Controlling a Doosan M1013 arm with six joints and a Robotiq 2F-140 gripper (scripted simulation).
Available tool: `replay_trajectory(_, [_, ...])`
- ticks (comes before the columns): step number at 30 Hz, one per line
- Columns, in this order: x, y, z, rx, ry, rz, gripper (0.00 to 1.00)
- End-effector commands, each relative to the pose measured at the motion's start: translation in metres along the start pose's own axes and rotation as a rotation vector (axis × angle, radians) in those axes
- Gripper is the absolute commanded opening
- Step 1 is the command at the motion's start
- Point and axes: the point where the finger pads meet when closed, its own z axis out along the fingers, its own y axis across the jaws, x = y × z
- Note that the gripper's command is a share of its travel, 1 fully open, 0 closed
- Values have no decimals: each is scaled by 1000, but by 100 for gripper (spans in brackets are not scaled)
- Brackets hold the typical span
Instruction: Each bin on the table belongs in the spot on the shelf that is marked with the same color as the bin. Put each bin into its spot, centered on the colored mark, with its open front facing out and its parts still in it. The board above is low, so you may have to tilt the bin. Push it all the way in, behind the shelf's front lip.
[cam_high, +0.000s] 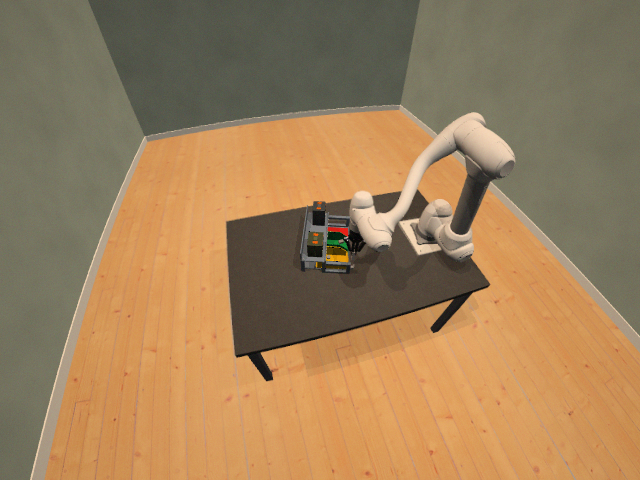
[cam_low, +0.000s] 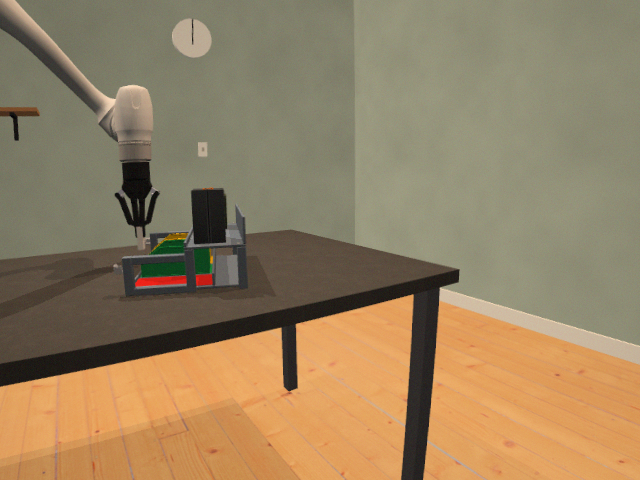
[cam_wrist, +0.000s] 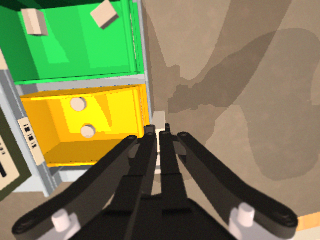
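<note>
Showing: two bins, one green (cam_high: 338, 241) (cam_low: 173, 263) (cam_wrist: 82, 42), one yellow (cam_high: 336, 254) (cam_wrist: 100, 117), two parts apiece; two black boxes; one claw (cam_high: 356, 249) (cam_low: 138, 229) (cam_wrist: 159, 119), clenched; label writing illegible.

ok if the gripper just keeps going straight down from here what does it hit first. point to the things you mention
Past the pale piece (cam_low: 140, 242) (cam_wrist: 158, 119) at its tips, the gripper (cam_high: 355, 250) (cam_low: 139, 232) (cam_wrist: 159, 119) would probably meet the table (cam_high: 289, 310) (cam_low: 336, 279) (cam_wrist: 210, 50), or clip the shelf's front (cam_low: 128, 276); depth is unclear.

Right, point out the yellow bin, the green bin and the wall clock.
Yellow bin (cam_high: 338, 253) (cam_wrist: 107, 117): top, wrist; inner floor.
Green bin (cam_low: 173, 266) (cam_wrist: 75, 47): exterior, side wall; wrist, inner floor.
Wall clock (cam_low: 191, 38): exterior; face.
</note>
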Motion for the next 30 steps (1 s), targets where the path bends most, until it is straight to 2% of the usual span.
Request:
replay_trajectory(1, [0, 0, -9, 0, 0, 0, 10])
replay_trajectory(15, [0, 0, -46, 0, 0, 0, 10])
replay_trajectory(30, [0, 0, -50, 0, 0, 0, 10])
